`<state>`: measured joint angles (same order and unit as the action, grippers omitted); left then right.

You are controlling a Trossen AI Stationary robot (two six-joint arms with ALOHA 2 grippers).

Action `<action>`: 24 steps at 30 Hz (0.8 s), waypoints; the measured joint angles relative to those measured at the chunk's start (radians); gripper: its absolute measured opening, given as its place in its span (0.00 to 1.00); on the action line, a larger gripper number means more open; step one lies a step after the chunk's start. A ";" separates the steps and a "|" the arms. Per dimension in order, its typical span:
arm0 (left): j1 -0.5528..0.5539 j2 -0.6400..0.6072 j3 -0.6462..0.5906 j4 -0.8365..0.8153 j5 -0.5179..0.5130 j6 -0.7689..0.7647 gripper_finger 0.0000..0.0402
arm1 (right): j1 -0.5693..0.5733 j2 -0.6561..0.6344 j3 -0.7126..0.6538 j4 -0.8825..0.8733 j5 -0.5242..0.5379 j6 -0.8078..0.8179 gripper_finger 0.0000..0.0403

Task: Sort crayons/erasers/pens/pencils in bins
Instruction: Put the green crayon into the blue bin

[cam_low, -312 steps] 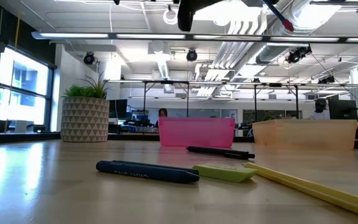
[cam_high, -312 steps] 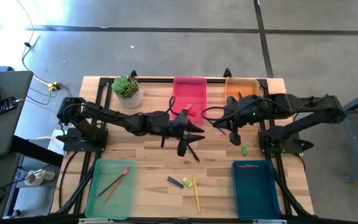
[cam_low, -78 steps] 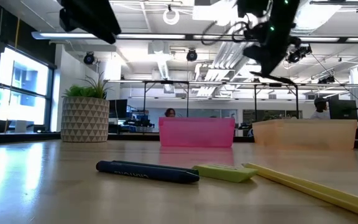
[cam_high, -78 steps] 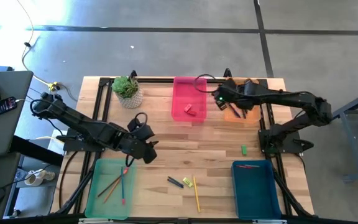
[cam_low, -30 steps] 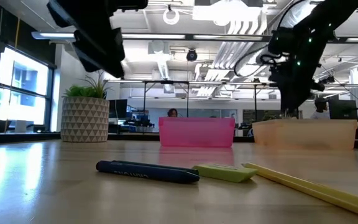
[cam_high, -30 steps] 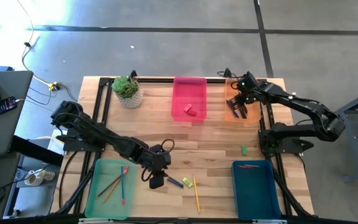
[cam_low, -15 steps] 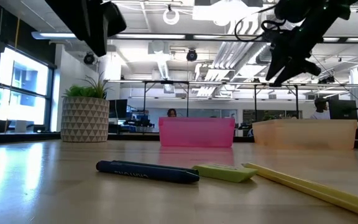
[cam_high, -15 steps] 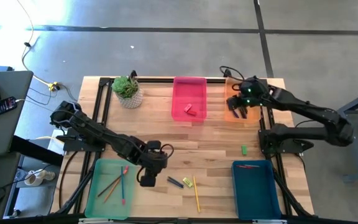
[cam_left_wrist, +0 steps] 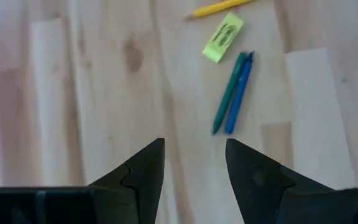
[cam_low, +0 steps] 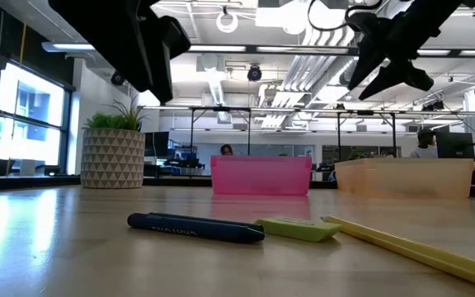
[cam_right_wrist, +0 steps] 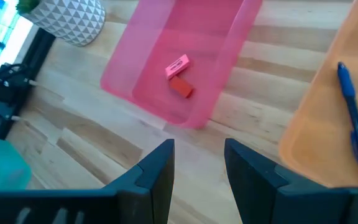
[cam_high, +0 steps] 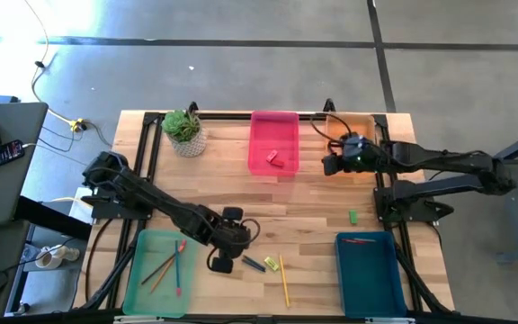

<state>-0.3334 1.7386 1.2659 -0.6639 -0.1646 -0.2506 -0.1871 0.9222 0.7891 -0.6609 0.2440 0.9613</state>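
Two crayons, one blue and one teal [cam_left_wrist: 232, 93], lie side by side on the table by a yellow eraser [cam_left_wrist: 222, 37] and a yellow pencil [cam_high: 284, 283]. My left gripper [cam_left_wrist: 194, 146] hovers open just left of the crayons [cam_high: 254, 264], nothing between its fingers. My right gripper [cam_right_wrist: 199, 146] hangs open and empty above the table between the pink bin [cam_high: 274, 144] and the orange bin [cam_high: 356, 135]. The pink bin holds two erasers [cam_right_wrist: 179, 76]; the orange one holds a blue pen [cam_right_wrist: 353, 121]. A green eraser [cam_high: 352, 216] lies near the right edge.
A light green bin [cam_high: 160, 270] with pencils sits at the near left, and a teal bin [cam_high: 367, 270] with a red stick at the near right. A potted plant [cam_high: 185, 131] stands at the far left. Bare wood lies mid-table.
My right gripper has risen out of the orange bin, drawn toward its near left corner and turned at the wrist, so it now looks toward the pink bin. My left gripper has come down by the crayons and rolled at the wrist.
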 joint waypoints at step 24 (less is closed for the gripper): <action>-0.004 0.181 0.001 0.198 0.029 0.020 0.39 | 0.162 0.033 0.000 -0.003 0.149 0.138 0.33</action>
<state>-0.3370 1.9199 1.2667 -0.4660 -0.1360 -0.2310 -0.0250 0.9552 0.7891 -0.6639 0.3935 1.0992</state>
